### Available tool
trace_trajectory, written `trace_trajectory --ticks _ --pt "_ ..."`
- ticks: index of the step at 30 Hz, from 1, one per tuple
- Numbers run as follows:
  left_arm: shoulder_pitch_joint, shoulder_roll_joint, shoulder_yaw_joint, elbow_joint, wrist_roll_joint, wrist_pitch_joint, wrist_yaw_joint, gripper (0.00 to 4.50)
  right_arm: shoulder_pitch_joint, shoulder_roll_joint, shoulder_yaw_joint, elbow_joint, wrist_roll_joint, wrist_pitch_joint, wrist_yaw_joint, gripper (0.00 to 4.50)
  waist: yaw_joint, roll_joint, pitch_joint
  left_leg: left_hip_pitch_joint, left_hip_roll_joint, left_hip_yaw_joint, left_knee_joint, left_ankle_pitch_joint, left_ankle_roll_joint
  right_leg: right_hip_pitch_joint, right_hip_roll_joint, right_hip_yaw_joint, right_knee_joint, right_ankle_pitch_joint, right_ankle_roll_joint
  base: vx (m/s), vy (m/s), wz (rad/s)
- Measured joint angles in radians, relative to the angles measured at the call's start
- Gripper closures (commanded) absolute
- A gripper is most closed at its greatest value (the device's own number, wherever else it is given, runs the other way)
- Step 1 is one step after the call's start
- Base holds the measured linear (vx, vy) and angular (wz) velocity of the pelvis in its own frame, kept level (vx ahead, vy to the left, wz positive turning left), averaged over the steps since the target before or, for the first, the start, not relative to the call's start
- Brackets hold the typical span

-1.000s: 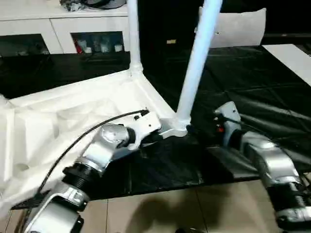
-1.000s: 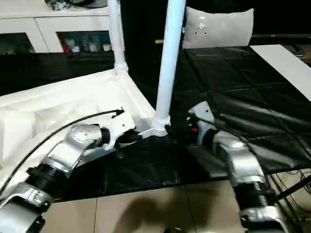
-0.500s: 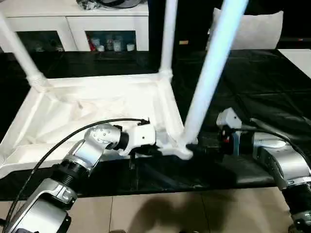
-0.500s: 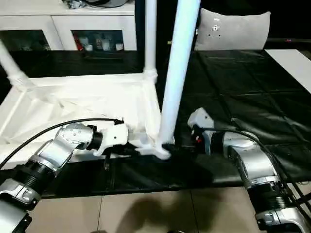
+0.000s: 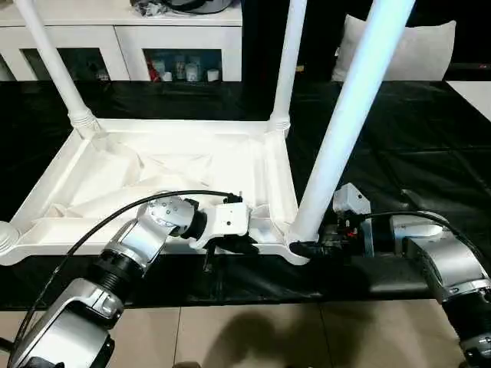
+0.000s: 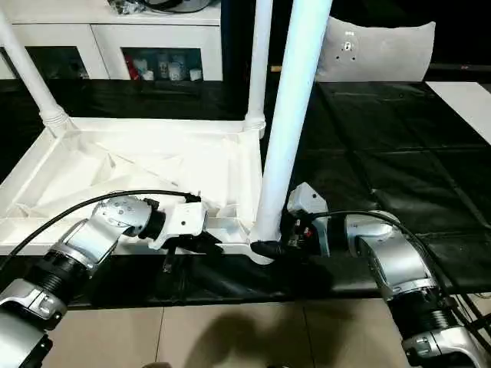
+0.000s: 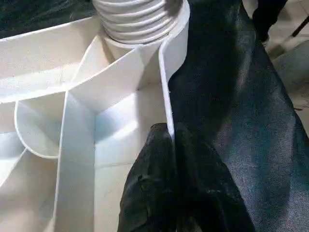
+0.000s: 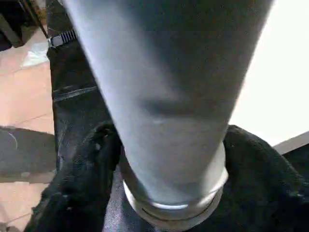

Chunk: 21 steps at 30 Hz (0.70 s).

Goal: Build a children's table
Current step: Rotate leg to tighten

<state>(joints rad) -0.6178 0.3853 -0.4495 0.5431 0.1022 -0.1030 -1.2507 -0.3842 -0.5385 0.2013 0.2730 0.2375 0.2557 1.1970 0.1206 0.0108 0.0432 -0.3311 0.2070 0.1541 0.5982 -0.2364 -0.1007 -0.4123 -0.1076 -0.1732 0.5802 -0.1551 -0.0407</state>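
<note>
White tabletop (image 5: 153, 172) lies underside-up on the black work table (image 5: 430, 146); the left gripper (image 7: 169, 140) pinches its near rim at six o'clock. At four o'clock, the right gripper (image 8: 164, 159) straddles the nearest leg (image 5: 345, 123) at its base, fingers either side.

Tabletop (image 5: 153, 165): white plastic, ribbed underside. Legs (image 5: 347, 123): plain white, ringed at the base. Table (image 5: 430, 146) cover: glossy black, creased. Forearms (image 6: 383, 257): silver. Left gripper (image 7: 169, 159) fingers: black. Cabinet (image 5: 115, 31): white. Floor (image 5: 253, 337): beige tile.
</note>
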Motion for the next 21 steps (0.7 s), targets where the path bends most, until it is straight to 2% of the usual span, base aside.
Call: trace_trajectory --ticks 5,9,13,17,21 --pt "0.000 -0.001 0.000 0.000 0.000 -0.002 -0.002 4.50 0.000 0.001 -0.005 0.000 0.008 0.021 0.002 1.75 0.002 0.000 0.000 0.000 0.000 0.000 0.000 0.000 0.000 0.000 0.000 0.000 0.000 0.000 0.000 0.000 0.000 0.00" --pt "0.010 -0.002 0.004 -0.012 -0.014 0.025 -0.011 4.50 0.015 0.007 -0.021 -0.008 0.032 0.059 0.004 1.81 0.004 0.000 -0.001 0.000 0.000 0.000 0.000 0.000 0.000 0.000 0.000 0.000 0.001 0.000 0.000 0.000 0.000 0.00" --pt "0.036 -0.010 0.037 -0.056 -0.032 0.145 -0.001 4.50 0.031 0.058 -0.035 -0.045 0.030 0.116 -0.076 1.83 -0.008 0.001 -0.005 0.002 0.000 0.000 0.001 0.000 0.000 0.000 0.000 0.000 0.003 0.000 0.000 0.000 0.000 0.00" --pt "0.052 -0.056 0.090 -0.068 -0.015 0.296 0.132 4.50 0.027 0.191 -0.087 -0.022 0.002 0.169 -0.311 1.83 -0.042 0.002 -0.005 0.015 0.000 0.001 0.003 -0.001 -0.008 0.010 0.000 0.000 0.002 0.001 0.000 0.000 0.000 0.00" --pt "0.057 -0.150 0.128 -0.071 -0.007 0.407 0.287 4.50 -0.022 0.272 -0.135 0.037 -0.023 0.199 -0.506 1.84 -0.081 0.003 -0.006 0.013 0.000 -0.001 0.005 -0.001 -0.007 0.015 0.000 -0.005 -0.013 0.002 0.003 0.000 0.000 0.00"
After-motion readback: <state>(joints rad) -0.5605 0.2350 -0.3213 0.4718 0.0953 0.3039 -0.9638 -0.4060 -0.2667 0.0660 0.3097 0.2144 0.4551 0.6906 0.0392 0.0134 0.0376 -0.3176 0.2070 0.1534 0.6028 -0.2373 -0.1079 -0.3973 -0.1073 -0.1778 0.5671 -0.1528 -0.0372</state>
